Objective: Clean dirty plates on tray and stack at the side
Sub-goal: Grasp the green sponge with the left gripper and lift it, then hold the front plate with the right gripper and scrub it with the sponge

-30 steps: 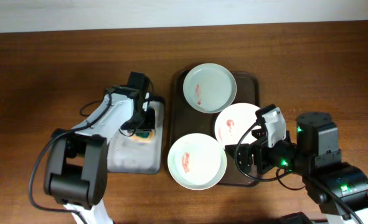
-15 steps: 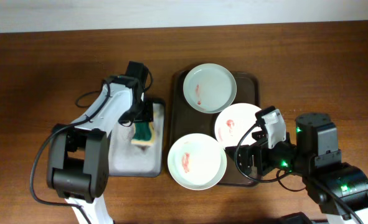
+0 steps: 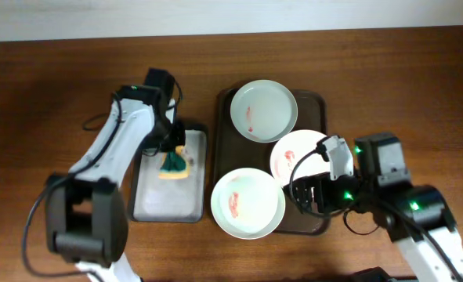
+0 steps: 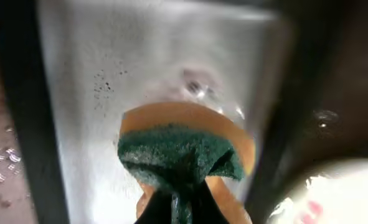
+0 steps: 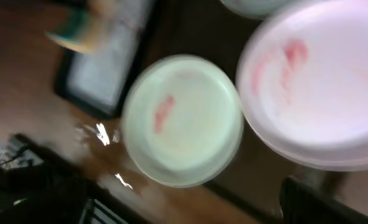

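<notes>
Three dirty plates with red smears lie on the dark brown tray (image 3: 314,100): one at the back (image 3: 264,110), a pinkish one in the middle right (image 3: 298,155), and a pale green one at the front (image 3: 247,203) that overhangs the tray's left rim. My left gripper (image 3: 172,154) is shut on a green-and-yellow sponge (image 3: 173,164) and holds it just above the smaller tray; the sponge shows at the bottom middle of the left wrist view (image 4: 184,155). My right gripper (image 3: 300,197) is open and empty at the tray's front right, beside the front plate (image 5: 182,121) and the pinkish plate (image 5: 314,81).
The smaller dark tray with a whitish inside (image 3: 157,200) lies left of the brown tray and also shows in the left wrist view (image 4: 103,87). Bare wooden table (image 3: 43,94) surrounds both trays. The right arm's body stands at the front right.
My left gripper has lifted the sponge off the smaller tray and swung slightly left and back. The right arm has shifted and turned a little; the plates have not moved.
</notes>
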`<control>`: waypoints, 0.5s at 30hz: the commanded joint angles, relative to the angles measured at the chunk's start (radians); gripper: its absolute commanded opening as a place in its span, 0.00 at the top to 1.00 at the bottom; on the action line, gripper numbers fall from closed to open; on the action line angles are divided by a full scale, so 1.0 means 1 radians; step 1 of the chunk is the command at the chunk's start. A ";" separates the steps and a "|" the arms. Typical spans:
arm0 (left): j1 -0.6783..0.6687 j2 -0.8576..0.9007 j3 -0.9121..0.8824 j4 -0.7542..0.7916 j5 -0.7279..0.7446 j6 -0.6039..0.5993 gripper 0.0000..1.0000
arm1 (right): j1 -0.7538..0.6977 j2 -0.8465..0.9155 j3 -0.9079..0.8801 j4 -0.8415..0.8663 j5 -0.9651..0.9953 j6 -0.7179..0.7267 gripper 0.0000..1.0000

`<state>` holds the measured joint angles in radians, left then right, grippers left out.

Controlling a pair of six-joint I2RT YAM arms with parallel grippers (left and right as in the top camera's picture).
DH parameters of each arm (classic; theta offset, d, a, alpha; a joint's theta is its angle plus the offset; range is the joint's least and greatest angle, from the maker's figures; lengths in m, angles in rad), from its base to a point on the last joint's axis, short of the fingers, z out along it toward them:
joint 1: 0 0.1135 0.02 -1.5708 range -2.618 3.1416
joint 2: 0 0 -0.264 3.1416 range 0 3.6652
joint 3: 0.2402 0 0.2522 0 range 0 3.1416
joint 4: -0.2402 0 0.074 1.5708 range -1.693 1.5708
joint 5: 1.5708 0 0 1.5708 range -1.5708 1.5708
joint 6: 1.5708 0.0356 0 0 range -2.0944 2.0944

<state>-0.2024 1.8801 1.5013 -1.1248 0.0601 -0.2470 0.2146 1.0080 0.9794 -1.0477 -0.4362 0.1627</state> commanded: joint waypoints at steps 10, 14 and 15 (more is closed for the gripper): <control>-0.169 -0.370 0.013 -0.194 0.153 0.024 1.00 | 0.215 0.612 -0.103 0.224 0.264 0.261 0.63; -0.234 -0.370 -0.094 -0.115 0.133 -0.013 1.00 | 0.193 0.713 -0.103 0.311 0.265 0.311 0.96; -0.247 -0.370 -0.145 -0.056 0.124 -0.032 1.00 | 0.172 0.711 -0.102 0.330 0.264 0.319 0.96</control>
<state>-0.4171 1.5127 1.4506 -1.2568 0.2035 -0.2325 0.4156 1.6829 0.8940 -0.7536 -0.2287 0.4267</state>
